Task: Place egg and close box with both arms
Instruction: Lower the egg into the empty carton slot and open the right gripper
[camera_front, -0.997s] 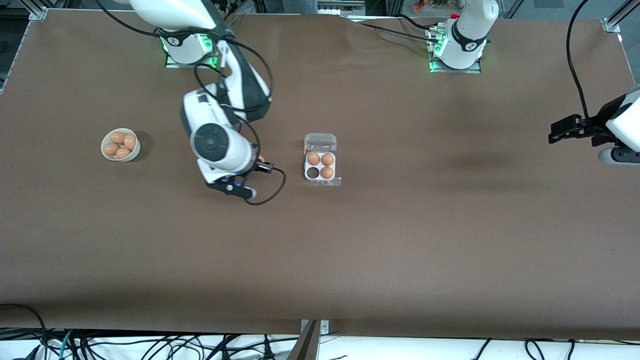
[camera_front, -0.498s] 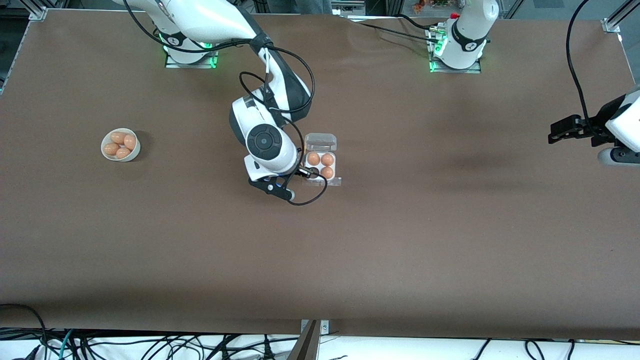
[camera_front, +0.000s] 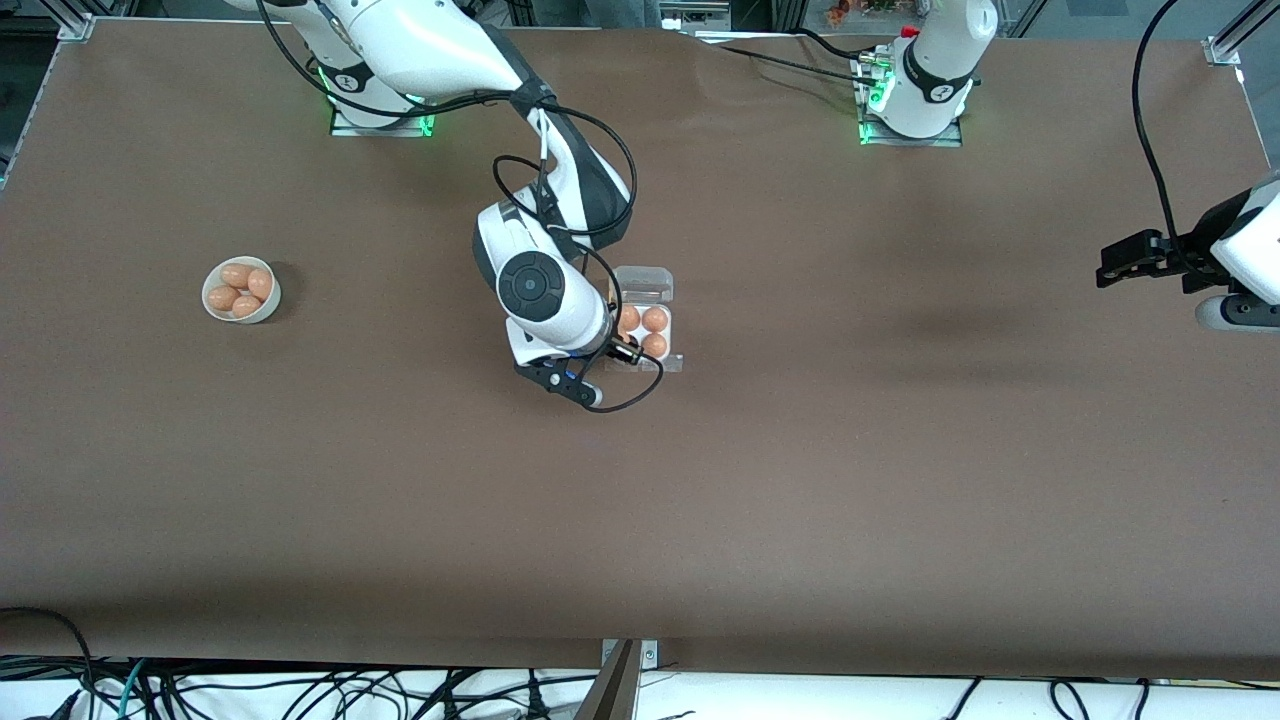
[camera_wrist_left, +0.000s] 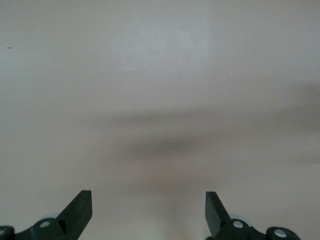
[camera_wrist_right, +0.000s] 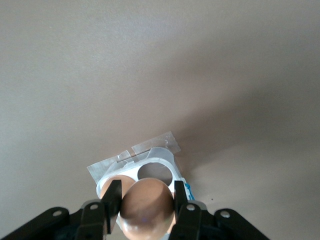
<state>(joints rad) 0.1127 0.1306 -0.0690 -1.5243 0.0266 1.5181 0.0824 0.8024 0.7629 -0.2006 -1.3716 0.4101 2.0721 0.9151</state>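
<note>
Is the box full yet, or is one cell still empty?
One cell is empty. The box shows an open round cell just below the egg held in the right gripper; its lid is open.

The brown table (camera_front: 800, 480) lies bare along the whole edge nearest the front camera and across the wide stretch toward the left arm's end, so a gripper could pass freely there. Obstacles cluster near the middle: the box (camera_front: 645, 325), its clear lid open and lying flat on the side toward the robots' bases, with the right gripper (camera_front: 622, 350) and its bulky wrist hanging right over the box's corner cell, clamped on the egg (camera_wrist_right: 146, 207). Toward the right arm's end stands a white bowl (camera_front: 241, 290) of eggs, well apart from the box. The left gripper (camera_front: 1112, 268) waits, fingers spread, above the table's edge at the left arm's end.
</note>
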